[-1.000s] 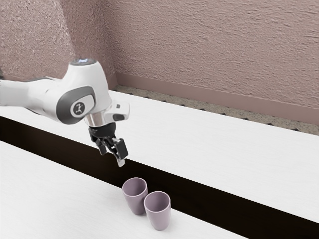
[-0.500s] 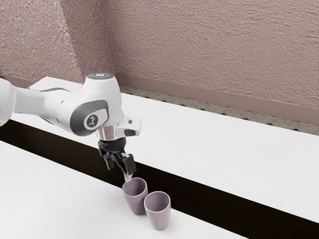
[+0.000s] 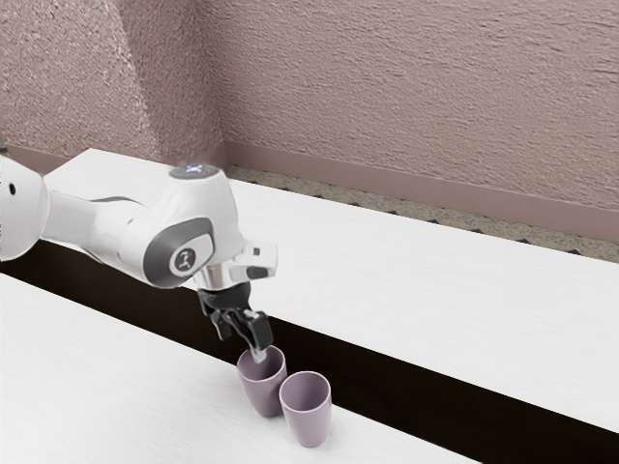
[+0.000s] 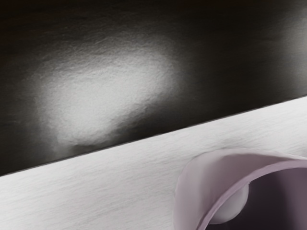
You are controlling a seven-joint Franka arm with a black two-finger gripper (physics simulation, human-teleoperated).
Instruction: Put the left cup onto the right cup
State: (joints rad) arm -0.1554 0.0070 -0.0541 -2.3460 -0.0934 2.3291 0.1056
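Observation:
Two mauve cups stand side by side on the near white table, close to its far edge. The left cup almost touches the right cup. My gripper is down at the far rim of the left cup, open, with the rim wall between its fingers. In the wrist view the left cup's rim curves just under my hand, and a pale fingertip pad shows inside the cup against the wall.
A dark gap runs right behind the cups, between the near table and a second white surface. A textured pink wall closes the back. Bare tabletop lies toward the exterior view's left of the cups.
My arm has swung toward the exterior view's right and come down. The gripper went from hanging above the left cup to straddling its rim. Neither cup has moved.

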